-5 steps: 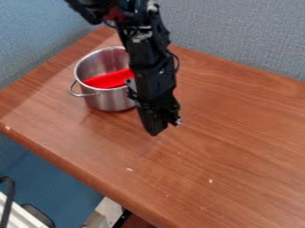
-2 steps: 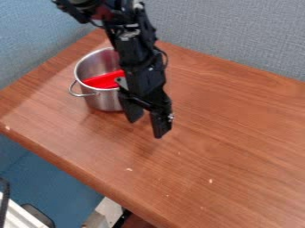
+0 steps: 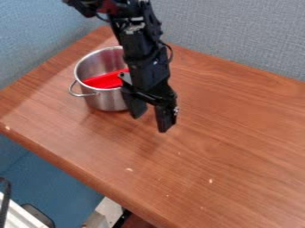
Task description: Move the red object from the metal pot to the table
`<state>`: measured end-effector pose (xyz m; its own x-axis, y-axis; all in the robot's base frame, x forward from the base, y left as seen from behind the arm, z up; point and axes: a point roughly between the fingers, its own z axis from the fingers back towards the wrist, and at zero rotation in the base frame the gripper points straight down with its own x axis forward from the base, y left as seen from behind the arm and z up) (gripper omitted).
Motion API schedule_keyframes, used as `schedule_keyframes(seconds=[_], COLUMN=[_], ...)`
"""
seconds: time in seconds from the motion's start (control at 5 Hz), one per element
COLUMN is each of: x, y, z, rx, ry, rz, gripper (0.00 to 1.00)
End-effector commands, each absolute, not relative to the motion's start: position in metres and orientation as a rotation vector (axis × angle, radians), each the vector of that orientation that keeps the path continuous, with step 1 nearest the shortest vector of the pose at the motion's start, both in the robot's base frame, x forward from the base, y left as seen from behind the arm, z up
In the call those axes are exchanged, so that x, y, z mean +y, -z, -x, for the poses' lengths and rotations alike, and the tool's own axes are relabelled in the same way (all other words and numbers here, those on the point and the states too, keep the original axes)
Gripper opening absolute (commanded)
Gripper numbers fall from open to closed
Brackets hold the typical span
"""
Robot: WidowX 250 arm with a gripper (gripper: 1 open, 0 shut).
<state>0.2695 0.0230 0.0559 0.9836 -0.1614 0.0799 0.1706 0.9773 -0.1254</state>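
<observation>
Red object point(image 3: 106, 80) lies inside the metal pot point(image 3: 105, 82), left of the released, empty claw point(image 3: 155, 111) hanging just beside the pot.

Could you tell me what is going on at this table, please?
A single robot arm is working over a wooden table. Its end effector points down with its fingers apart, just to the right of a small metal pot, and holds nothing. The red object lies inside the pot, so it has not yet been moved out onto the table. The end effector hangs over bare tabletop, beside the pot rather than above its opening.
</observation>
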Motion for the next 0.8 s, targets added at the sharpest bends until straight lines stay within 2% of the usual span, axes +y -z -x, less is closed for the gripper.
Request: schedule_keyframes(seconds=[0.0,0.2,0.4,0.6], x=[0.024,0.028,0.045,0.042], y=[-0.076,-0.082,-0.104,-0.109], z=[-0.277,-0.275,-0.276,-0.276], rx=[-0.134,-0.122,-0.14,-0.142], ry=[0.117,0.119,0.081,0.046], rz=[0.129,0.138,0.137,0.135], gripper=[1.0,1.0,1.0,1.0])
